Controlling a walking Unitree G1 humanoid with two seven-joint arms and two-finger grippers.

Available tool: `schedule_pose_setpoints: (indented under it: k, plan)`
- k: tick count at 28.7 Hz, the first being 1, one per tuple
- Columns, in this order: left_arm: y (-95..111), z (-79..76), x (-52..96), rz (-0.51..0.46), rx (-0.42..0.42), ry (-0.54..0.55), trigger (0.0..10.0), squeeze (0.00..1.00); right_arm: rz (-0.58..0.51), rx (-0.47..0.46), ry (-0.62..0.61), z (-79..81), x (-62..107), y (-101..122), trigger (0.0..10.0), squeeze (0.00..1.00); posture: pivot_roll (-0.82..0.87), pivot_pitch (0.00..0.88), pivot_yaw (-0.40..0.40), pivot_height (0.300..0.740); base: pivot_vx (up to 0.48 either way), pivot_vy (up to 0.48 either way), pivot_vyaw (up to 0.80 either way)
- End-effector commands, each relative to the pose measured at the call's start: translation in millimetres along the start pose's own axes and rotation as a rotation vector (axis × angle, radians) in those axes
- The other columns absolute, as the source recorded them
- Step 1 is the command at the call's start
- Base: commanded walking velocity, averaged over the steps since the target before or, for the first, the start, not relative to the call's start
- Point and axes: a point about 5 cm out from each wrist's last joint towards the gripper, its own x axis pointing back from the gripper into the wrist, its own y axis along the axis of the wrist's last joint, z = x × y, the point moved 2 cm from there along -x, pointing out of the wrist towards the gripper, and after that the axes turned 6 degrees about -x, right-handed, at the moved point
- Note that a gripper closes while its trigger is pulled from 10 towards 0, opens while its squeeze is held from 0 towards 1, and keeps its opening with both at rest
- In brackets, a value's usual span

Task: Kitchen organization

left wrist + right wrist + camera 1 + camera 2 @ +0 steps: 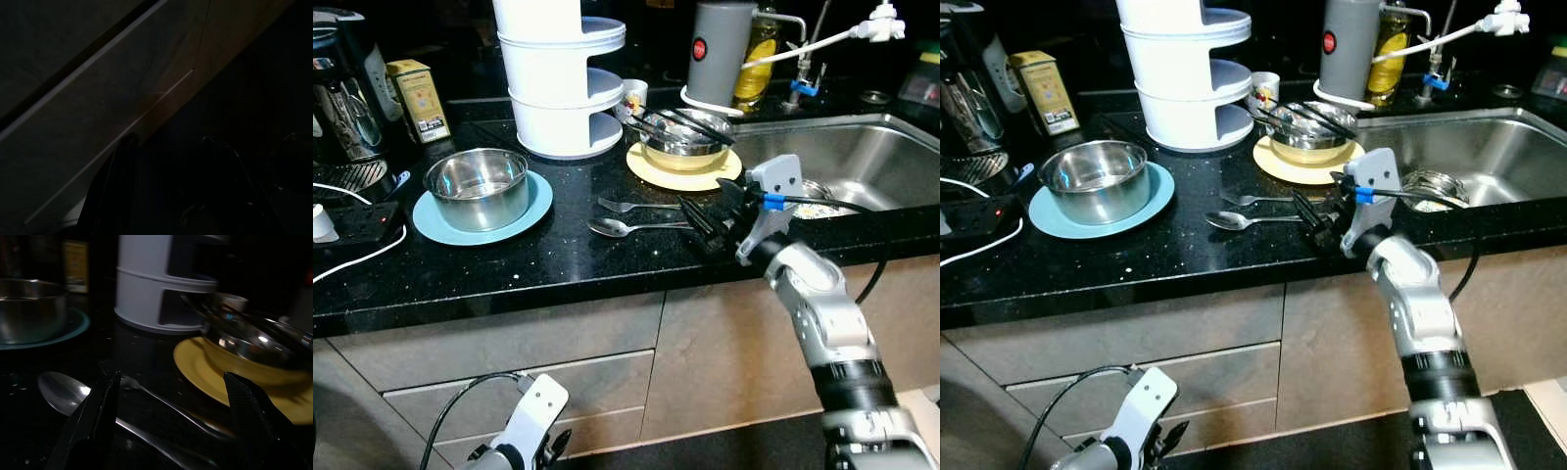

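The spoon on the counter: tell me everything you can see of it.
The spoon is shiny metal, lying flat on the black counter, bowl toward the blue plate, handle toward the right gripper. A fork lies just behind it, roughly parallel. The gripper's open fingers hover above both handles' ends, not touching them.

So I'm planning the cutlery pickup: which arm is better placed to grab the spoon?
The right. Its end effector hovers open above the counter at the handles of the spoon and fork. The left end effector hangs low by the drawers.
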Motion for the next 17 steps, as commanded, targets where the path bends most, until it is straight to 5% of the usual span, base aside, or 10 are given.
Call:
schedule_pose_setpoints:
  k: [1, 9, 14, 16, 17]
  plan:
    - [-7.0, -2.7, 1.8, 0.026, 0.036, 0.008, 10.0, 0.0, 0.016, 0.034, 0.041, 1.7, -3.1, -0.1, 10.0, 0.0, -0.07, 0.135, -0.03, 0.74, 0.0, 0.0, 0.0]
    - [-4.0, -5.4, 6.4, -0.006, 0.048, 0.011, 10.0, 0.0, 0.067, 0.017, 0.247, 11.4, -23.9, 1.1, 10.0, 0.0, -0.07, 0.154, -0.055, 0.74, 0.0, 0.0, 0.0]
    - [6.1, -5.7, 14.1, -0.069, 0.073, -0.013, 10.0, 0.0, 0.11, -0.095, 0.438, 21.5, -32.6, 0.1, 10.0, 0.0, -0.05, 0.181, -0.076, 0.74, 0.0, 0.0, 0.0]
    - [8.9, -4.3, 17.3, -0.083, 0.076, -0.017, 10.0, 0.0, 0.139, -0.114, 0.501, 25.7, -33.7, -2.3, 10.0, 0.09, -0.04, 0.19, -0.082, 0.74, 0.0, 0.0, 0.0]
    - [12.0, -1.2, 22.6, -0.098, 0.077, -0.016, 10.0, 0.0, 0.186, -0.126, 0.575, 30.8, -36.4, -5.8, 10.0, 0.95, -0.03, 0.202, -0.089, 0.74, 0.0, 0.0, 0.0]
